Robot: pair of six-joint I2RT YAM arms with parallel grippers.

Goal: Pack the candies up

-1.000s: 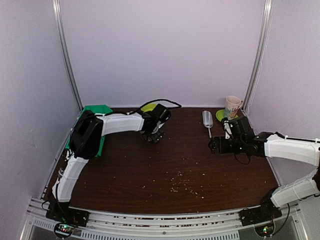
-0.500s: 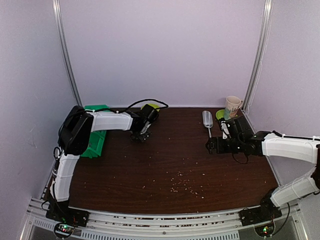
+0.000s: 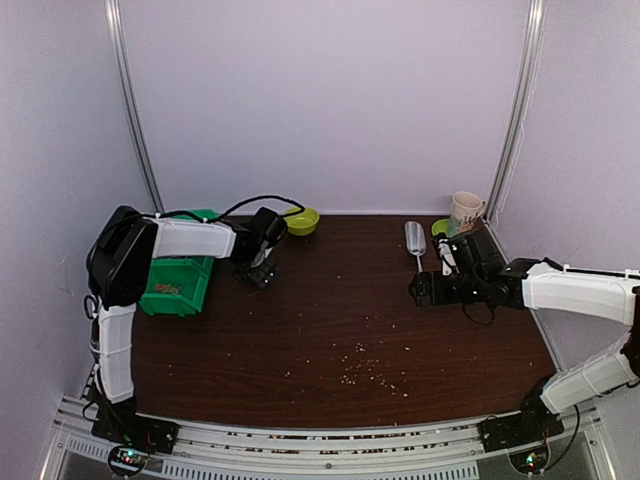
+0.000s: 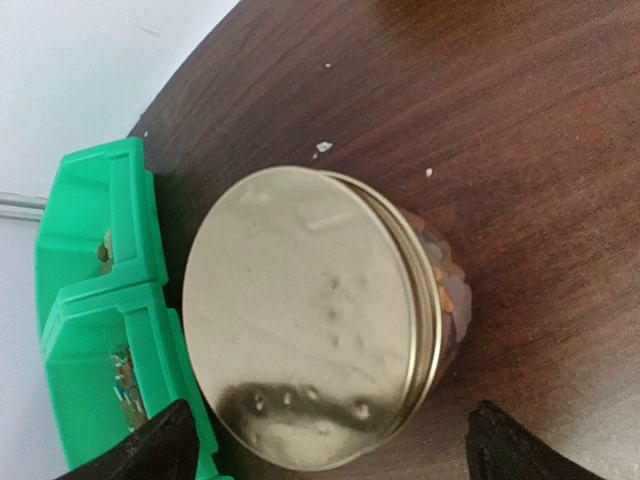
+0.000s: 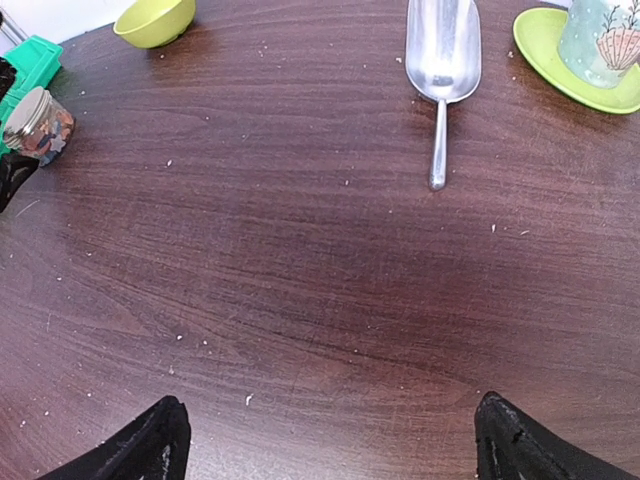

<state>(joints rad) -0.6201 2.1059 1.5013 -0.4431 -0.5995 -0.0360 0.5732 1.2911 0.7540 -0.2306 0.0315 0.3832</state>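
Left claw [image 4: 335, 442], fingers spread wide, clamps nothing. Directly beneath it stands the gold-lidded jar [image 4: 310, 310], candies [image 4: 450, 290] showing through its glass, with more in the green bin [image 4: 90, 230] just left. The full jar likely handles heavy, rigid and slick, so grip the body below the lid. Right claw [image 5: 330, 440] gapes empty above the surface [image 5: 300, 280].

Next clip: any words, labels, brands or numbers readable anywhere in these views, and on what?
None can be read. The gold-lidded glass jar is plain on top, the green plastic bin bears no label, the silver metal scoop no stamp, and the pale mug on the green saucer shows only a shell picture.
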